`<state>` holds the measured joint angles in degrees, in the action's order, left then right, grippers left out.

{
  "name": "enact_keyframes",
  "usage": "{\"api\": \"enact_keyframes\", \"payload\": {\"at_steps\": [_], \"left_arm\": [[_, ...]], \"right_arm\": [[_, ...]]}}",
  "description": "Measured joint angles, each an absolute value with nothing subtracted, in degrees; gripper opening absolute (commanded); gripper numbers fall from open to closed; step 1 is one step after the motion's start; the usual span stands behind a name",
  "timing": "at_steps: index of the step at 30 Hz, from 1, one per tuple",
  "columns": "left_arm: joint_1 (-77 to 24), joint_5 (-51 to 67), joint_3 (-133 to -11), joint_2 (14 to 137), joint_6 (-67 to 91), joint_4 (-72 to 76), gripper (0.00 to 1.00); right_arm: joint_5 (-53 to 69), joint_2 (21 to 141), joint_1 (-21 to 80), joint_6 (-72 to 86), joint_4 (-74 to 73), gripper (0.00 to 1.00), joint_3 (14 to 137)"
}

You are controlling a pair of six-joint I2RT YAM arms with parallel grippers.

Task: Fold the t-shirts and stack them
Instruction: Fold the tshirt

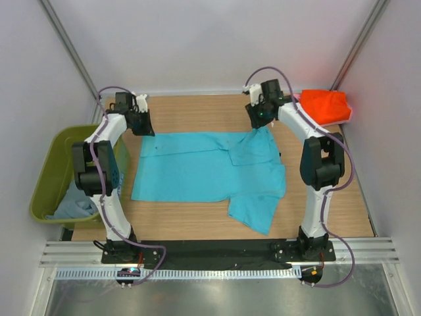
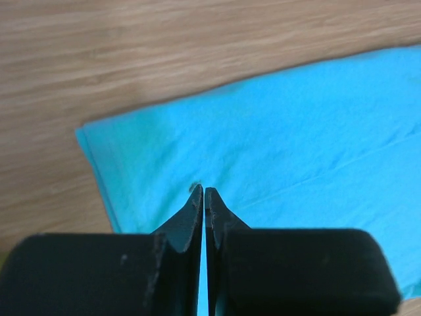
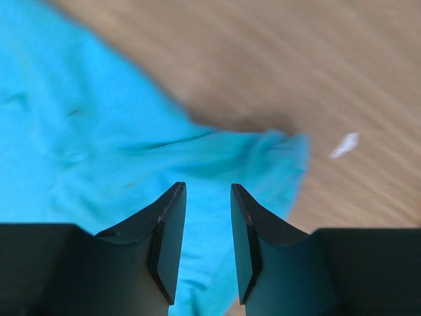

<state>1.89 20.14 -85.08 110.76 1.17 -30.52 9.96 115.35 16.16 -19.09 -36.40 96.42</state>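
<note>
A bright turquoise t-shirt (image 1: 197, 168) lies spread across the middle of the wooden table, with part of its right side folded over and one sleeve pointing toward the near edge. My left gripper (image 1: 143, 125) hangs over its far left corner. In the left wrist view that gripper (image 2: 204, 191) is shut, with the cloth (image 2: 283, 138) lying flat beneath it. My right gripper (image 1: 258, 122) is over the far right corner. Its jaws (image 3: 208, 187) stand apart above slack, rumpled cloth (image 3: 79, 138) and grip nothing. An orange-red t-shirt (image 1: 323, 105) lies folded at the far right. A grey-blue t-shirt (image 1: 74, 207) sits in the bin.
An olive-green bin (image 1: 49, 178) stands off the table's left edge beside the left arm. A pink edge (image 1: 348, 113) shows under the orange-red shirt. A small white scrap (image 3: 345, 145) lies on the wood by the shirt's corner. White walls close in the far and side edges.
</note>
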Motion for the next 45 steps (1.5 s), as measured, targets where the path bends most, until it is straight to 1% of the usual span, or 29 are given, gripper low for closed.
{"api": "enact_keyframes", "payload": {"at_steps": [6, 11, 13, 28, 39, 40, 41, 43, 44, 45], "left_arm": [[1.85, 25.12, -90.59, 118.26, 2.9, -31.77, 0.02], [1.67, 27.77, -91.37, 124.16, 3.53, -34.41, 0.02], [1.67, 28.42, -91.96, 124.46, 3.79, -35.14, 0.02], [1.52, 28.03, -92.33, 124.66, 3.86, -35.9, 0.02], [1.5, 27.86, -92.31, 124.66, 3.86, -35.9, 0.02], [1.5, 27.83, -92.33, 124.66, 3.86, -35.9, 0.02], [1.5, 27.81, -92.33, 124.66, 3.86, -35.9, 0.02], [1.45, 27.64, -92.33, 124.66, 3.88, -35.9, 0.02], [1.39, 27.55, -92.33, 124.66, 3.86, -35.9, 0.02], [1.37, 27.46, -92.33, 124.66, 3.86, -35.9, 0.02]], "right_arm": [[7.75, 121.36, 8.29, -18.22, -33.98, 0.38, 106.15], [8.25, 125.45, 5.58, -16.95, -34.0, 0.38, 109.67], [9.39, 126.69, 5.04, -16.4, -34.33, 0.38, 110.37], [21.91, 128.4, 3.66, -11.66, -36.49, 0.37, 110.85], [24.18, 128.4, 3.66, -10.57, -37.85, 0.37, 108.05], [24.16, 128.4, 3.66, -10.57, -37.95, 0.34, 107.9], [24.16, 128.4, 3.66, -10.57, -37.93, 0.23, 107.68], [24.14, 128.4, 3.66, -10.79, -37.93, 0.1, 107.33], [24.03, 128.4, 3.66, -10.72, -37.89, 0.02, 107.07], [23.9, 128.4, 3.66, -10.74, -37.93, 0.01, 106.87]]}}
